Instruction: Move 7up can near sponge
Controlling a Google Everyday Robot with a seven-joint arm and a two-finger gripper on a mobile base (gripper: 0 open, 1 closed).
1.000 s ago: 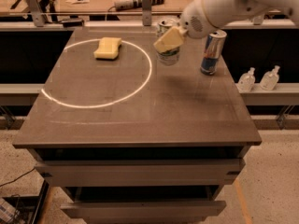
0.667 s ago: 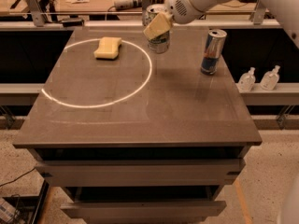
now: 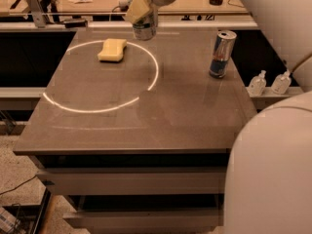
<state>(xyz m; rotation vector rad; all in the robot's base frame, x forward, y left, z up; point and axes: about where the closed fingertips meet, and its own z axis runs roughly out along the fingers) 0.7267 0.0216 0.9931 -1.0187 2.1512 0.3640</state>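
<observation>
— One broad table with a dark grey-brown stone-like top fills most of the view, doesn't it?

— Yes, with drawers beneath it. Next in size is the robot's smooth white body, bulking up at the lower right of the view.

— And that thin white ring of light on the tabletop?

— It covers much of the table's left half. Above its far arc the white arm comes down from the top edge, ending in the gripper.

— What is the claw doing?

— It is clamped on the short white-and-green 7up can, a tan finger lying across the can's upper part. The 7up can is upright in the air, well above the table. Its base does not touch the surface.

— And the pale yellow rectangular sponge?

— Flat inside the ring, near the 7up can, on its left and a little closer to us, not touching it.

— Anything else?

— A tall slim blue-and-silver can stands upright on the table's right side, well apart from both. Two small clear bottles sit side by side past the table's right edge.
</observation>
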